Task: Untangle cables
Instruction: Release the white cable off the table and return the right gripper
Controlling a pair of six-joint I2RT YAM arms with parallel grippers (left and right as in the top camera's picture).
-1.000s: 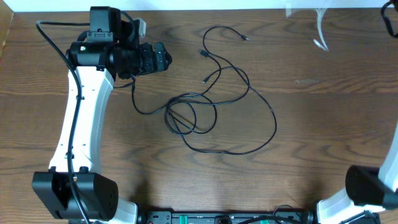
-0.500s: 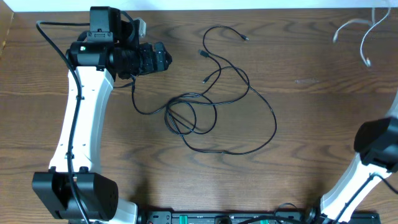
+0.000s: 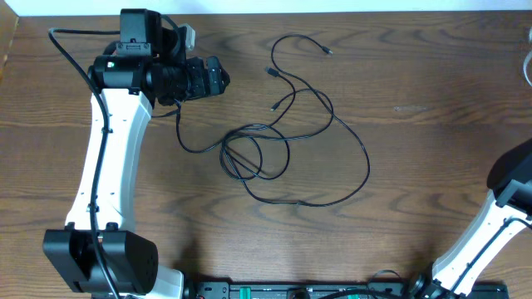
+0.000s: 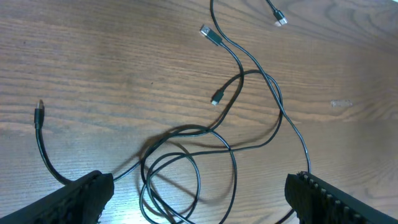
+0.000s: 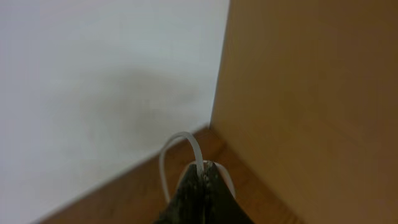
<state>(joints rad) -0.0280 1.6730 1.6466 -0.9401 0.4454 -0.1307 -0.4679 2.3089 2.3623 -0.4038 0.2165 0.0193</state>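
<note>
Black cables (image 3: 283, 141) lie tangled mid-table, coiled into loops (image 3: 253, 155), with small plug ends (image 3: 269, 71) toward the far side. My left gripper (image 3: 218, 80) hovers up and left of them. In the left wrist view it (image 4: 199, 183) stands open, and the black loops (image 4: 186, 165) lie on the wood below the gap, untouched. My right gripper (image 5: 204, 169) is shut on a thin white cable (image 5: 169, 149), which arches up out of its tips. The overhead view shows only a sliver of that white cable (image 3: 528, 73) at the right edge.
The right arm's black and white links (image 3: 509, 187) rise at the lower right and leave the overhead frame. The right wrist view shows a white wall (image 5: 99, 81) meeting a tan panel (image 5: 311, 93). A loose black plug end (image 4: 39, 111) lies left of the loops.
The right arm has carried the white cable rightward, almost out of the overhead view. The left arm and the black cables have not moved.
</note>
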